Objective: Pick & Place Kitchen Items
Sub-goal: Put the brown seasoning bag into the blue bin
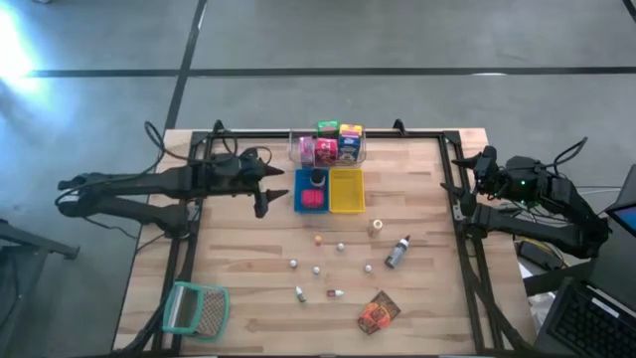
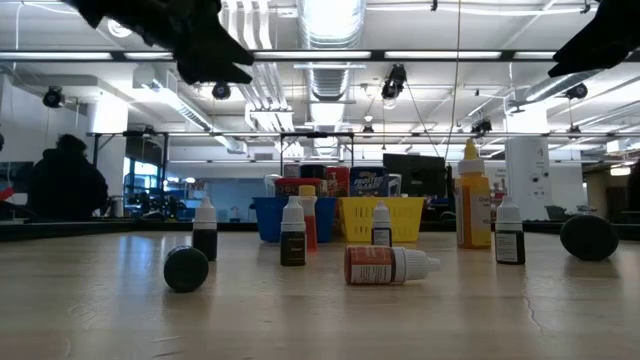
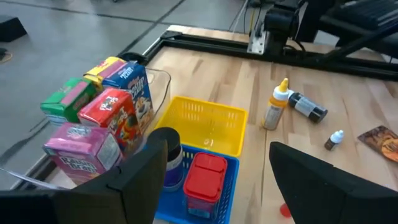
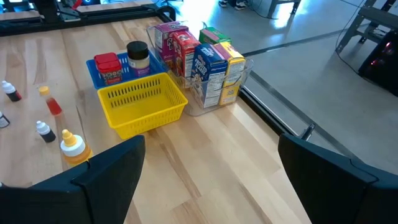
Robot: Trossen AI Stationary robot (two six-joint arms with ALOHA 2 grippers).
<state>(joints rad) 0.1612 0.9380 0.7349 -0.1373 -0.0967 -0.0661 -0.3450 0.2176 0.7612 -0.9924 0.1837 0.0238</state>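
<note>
The left gripper [image 1: 266,189] hangs just left of the blue tray [image 1: 300,181], fingers spread wide and holding nothing. Inside that tray sit a red can [image 3: 205,177] and a dark jar [image 3: 169,158]. Behind the tray, the clear tub [image 1: 364,149] holds the pink, green and blue packets [image 3: 99,121]. Beside the tray stands the yellow tray [image 1: 347,190]. In front of it, small bottles [image 1: 397,252] lie scattered. The right gripper [image 1: 465,174] waits far to the right, open and empty.

Both arms are matte black, built of slim jointed links with black cables looping off them. The right arm [image 1: 537,199] shows a small green light. Each gripper has broad, flat, dark fingers [image 3: 140,180].
</note>
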